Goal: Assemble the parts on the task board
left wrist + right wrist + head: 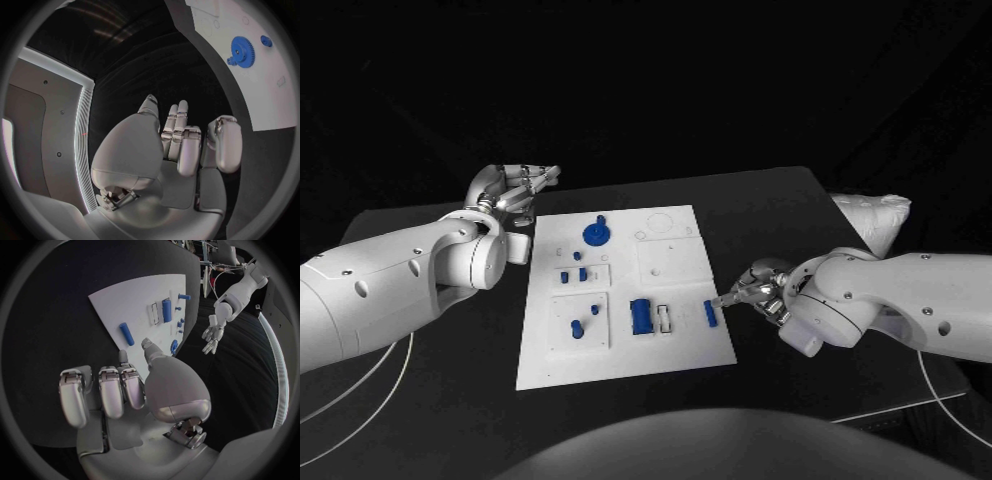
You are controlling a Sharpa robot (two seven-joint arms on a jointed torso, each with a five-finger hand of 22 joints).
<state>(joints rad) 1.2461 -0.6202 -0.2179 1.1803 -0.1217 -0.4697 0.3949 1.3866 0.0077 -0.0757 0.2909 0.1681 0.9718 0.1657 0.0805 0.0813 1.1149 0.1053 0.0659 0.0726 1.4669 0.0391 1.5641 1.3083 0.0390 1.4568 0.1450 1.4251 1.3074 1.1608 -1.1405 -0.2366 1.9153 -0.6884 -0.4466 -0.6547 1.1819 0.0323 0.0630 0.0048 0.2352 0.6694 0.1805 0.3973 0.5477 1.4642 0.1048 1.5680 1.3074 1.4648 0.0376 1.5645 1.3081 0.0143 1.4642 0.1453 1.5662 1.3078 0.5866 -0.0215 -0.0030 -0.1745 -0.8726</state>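
Note:
The white task board (625,350) lies in the middle of the black table. On it are a blue gear (596,234), a blue block (642,315), several small blue pegs (578,327) and a blue cylinder (711,313) lying near its right edge. My right hand (759,285) hovers just off that edge, holding nothing, one fingertip close to the cylinder (127,333). My left hand (516,188) hangs beyond the board's far left corner, fingers apart and empty. The left wrist view shows the left hand (181,145) with the gear (242,48) well ahead of it.
Bare black table (776,215) surrounds the board on all sides. An empty black-outlined slot sits beside the blue block. The right wrist view shows my right hand (125,390) and, across the board (125,300), my left hand (212,335).

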